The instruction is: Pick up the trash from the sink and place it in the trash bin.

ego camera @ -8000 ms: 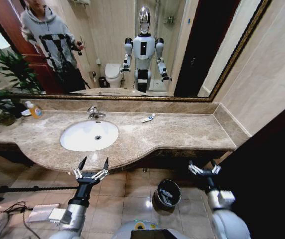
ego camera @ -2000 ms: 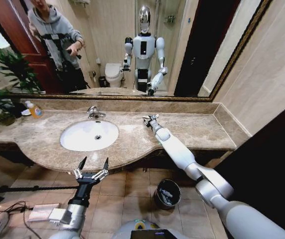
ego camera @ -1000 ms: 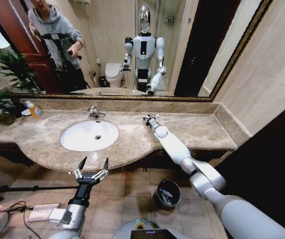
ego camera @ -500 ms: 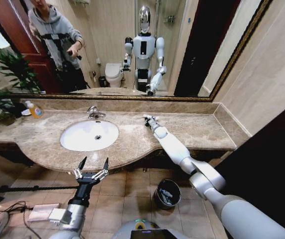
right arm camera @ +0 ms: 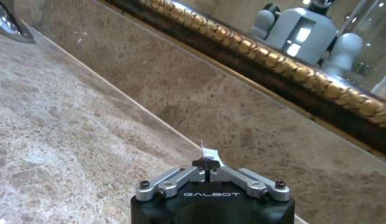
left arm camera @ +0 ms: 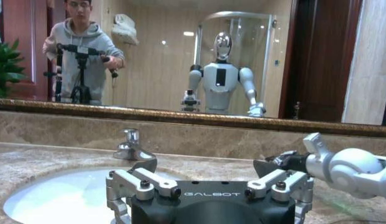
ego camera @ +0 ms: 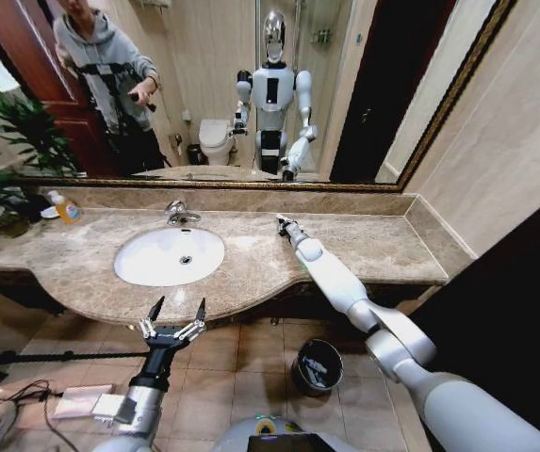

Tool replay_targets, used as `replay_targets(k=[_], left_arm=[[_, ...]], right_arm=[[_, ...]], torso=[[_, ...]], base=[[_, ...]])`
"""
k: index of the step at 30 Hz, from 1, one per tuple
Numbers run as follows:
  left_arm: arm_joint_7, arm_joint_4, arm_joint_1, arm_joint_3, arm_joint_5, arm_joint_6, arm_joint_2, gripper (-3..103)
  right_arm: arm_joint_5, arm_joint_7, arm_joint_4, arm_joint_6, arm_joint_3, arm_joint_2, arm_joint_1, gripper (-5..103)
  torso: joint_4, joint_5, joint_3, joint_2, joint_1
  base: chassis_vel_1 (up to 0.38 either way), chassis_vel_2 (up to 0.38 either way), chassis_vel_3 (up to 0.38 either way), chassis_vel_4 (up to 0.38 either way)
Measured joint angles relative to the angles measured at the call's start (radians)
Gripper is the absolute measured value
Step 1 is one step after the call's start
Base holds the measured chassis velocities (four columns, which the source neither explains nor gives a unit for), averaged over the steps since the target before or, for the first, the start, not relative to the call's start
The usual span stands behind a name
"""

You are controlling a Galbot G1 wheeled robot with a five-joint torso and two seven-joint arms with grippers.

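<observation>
Right gripper [ego camera: 282, 223] reached out over the beige marble counter [ego camera: 364, 247], beside the sink [ego camera: 169, 256] on its right-hand side, near the backsplash. Fingers pinched fully together in the right wrist view [right arm camera: 208, 169]; a small white piece of trash [right arm camera: 208, 151] sticks out just past the tips, clamped between them. Whether it is a tube or a wrapper cannot be told.

Left gripper [ego camera: 173, 320] is held above the counter's height, in front of the basin, fingers spread wide, nothing between them.

Trash bin [ego camera: 317, 365] sits on the tiled floor under the counter, well below and behind the right gripper, beneath the right forearm; pale bits lie inside.

Around the right gripper: chrome faucet [ego camera: 179, 213] off to its left behind the basin; gold-framed mirror [ego camera: 251, 85] straight ahead above the backsplash. White-capped orange soap bottle [ego camera: 65, 208] and a green plant [ego camera: 6, 160] far left, past the sink.

Writing: "GALBOT" on both gripper bodies.
</observation>
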Motion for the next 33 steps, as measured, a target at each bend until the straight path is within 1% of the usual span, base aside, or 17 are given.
replay_targets(k=[4, 5, 6, 7, 10, 11, 15, 16, 18, 20, 21, 24, 25, 28, 30, 32, 33], left_arm=[[0.0, 0.0, 0.0, 0.0, 0.0, 0.0, 0.0, 100], [0.0, 0.0, 0.0, 0.0, 0.0, 0.0, 0.0, 100], [0.0, 0.0, 0.0, 0.0, 0.0, 0.0, 0.0, 100], [0.0, 0.0, 0.0, 0.0, 0.0, 0.0, 0.0, 100], [0.0, 0.0, 0.0, 0.0, 0.0, 0.0, 0.0, 100], [0.0, 0.0, 0.0, 0.0, 0.0, 0.0, 0.0, 100], [0.0, 0.0, 0.0, 0.0, 0.0, 0.0, 0.0, 100], [0.0, 0.0, 0.0, 0.0, 0.0, 0.0, 0.0, 100], [0.0, 0.0, 0.0, 0.0, 0.0, 0.0, 0.0, 100], [0.0, 0.0, 0.0, 0.0, 0.0, 0.0, 0.0, 100], [0.0, 0.0, 0.0, 0.0, 0.0, 0.0, 0.0, 100], [0.0, 0.0, 0.0, 0.0, 0.0, 0.0, 0.0, 100], [0.0, 0.0, 0.0, 0.0, 0.0, 0.0, 0.0, 100], [0.0, 0.0, 0.0, 0.0, 0.0, 0.0, 0.0, 100], [0.0, 0.0, 0.0, 0.0, 0.0, 0.0, 0.0, 100], [0.0, 0.0, 0.0, 0.0, 0.0, 0.0, 0.0, 100], [0.0, 0.0, 0.0, 0.0, 0.0, 0.0, 0.0, 100]], right_arm=[[0.021, 0.005, 0.074, -0.024, 0.015, -0.03, -0.031, 0], [0.043, 0.012, 0.154, -0.043, 0.026, -0.068, -0.065, 0], [0.048, 0.014, 0.19, -0.048, 0.032, -0.089, -0.082, 0], [0.048, 0.014, 0.19, -0.048, 0.032, -0.089, -0.082, 0], [0.064, 0.025, 0.326, -0.052, 0.084, -0.166, -0.16, 0], [0.064, 0.025, 0.326, -0.052, 0.084, -0.166, -0.16, 0], [0.135, 0.042, 0.477, -0.067, 0.203, -0.257, -0.282, 0], [0.135, 0.042, 0.477, -0.067, 0.203, -0.257, -0.282, 0], [0.157, 0.043, 0.529, -0.071, 0.249, -0.29, -0.325, 0], [0.193, 0.043, 0.616, -0.079, 0.334, -0.345, -0.413, 0], [0.193, 0.043, 0.616, -0.079, 0.334, -0.345, -0.413, 0], [0.243, 0.049, 0.723, -0.088, 0.437, -0.404, -0.545, 0], [0.243, 0.049, 0.723, -0.088, 0.437, -0.404, -0.545, 0], [0.308, 0.069, 0.841, -0.107, 0.527, -0.43, -0.682, 0], [0.321, 0.072, 0.865, -0.113, 0.543, -0.43, -0.705, 0], [0.359, 0.086, 0.944, -0.131, 0.601, -0.417, -0.777, 0], [0.359, 0.086, 0.944, -0.131, 0.601, -0.417, -0.777, 0]], torso=[[0.0003, 0.0, 0.0, 0.0, 0.0], [0.0003, 0.0, 0.0, 0.0, 0.0], [0.0003, 0.0002, 0.0, 0.0, 0.0], [0.0003, 0.0002, 0.0, 0.0, 0.0], [0.0, 0.0002, 0.0, 0.0, 0.0], [0.0, 0.0002, 0.0, 0.0, 0.0], [0.0001, 0.0005, 0.0, 0.0, 0.0], [0.0001, 0.0005, 0.0, 0.0, 0.0], [0.0001, 0.0004, 0.0, 0.0, 0.0], [0.0001, 0.0005, 0.0, 0.0, 0.0], [0.0001, 0.0005, 0.0, 0.0, 0.0], [-0.0002, 0.0005, 0.0, 0.0, 0.0], [-0.0002, 0.0005, 0.0, 0.0, 0.0], [-0.0004, 0.0002, 0.0, 0.0, 0.0], [-0.0003, 0.0003, 0.0, 0.0, 0.0], [0.0001, -0.0002, 0.0, 0.0, 0.0], [0.0001, -0.0002, 0.0, 0.0, 0.0]], base=[[0.0, 0.0, 0.0, 0.0], [0.0, 0.0, 0.0, 0.0], [0.0, 0.0, 0.0, 0.0], [0.0, 0.0, 0.0, 0.0], [0.0, 0.0, 0.0, 0.0], [0.0, 0.0, 0.0, 0.0], [0.0, 0.0, 0.0, 0.0], [0.0, 0.0, 0.0, 0.0], [0.0, 0.0, 0.0, 0.0], [0.0, 0.0, 0.0, 0.0], [0.0, 0.0, 0.0, 0.0], [0.0, 0.0, 0.0, 0.0], [0.0, 0.0, 0.0, 0.0], [0.0, 0.0, 0.0, 0.0], [0.0, 0.0, 0.0, 0.0], [0.0, 0.0, 0.0, 0.0], [0.0, 0.0, 0.0, 0.0]])
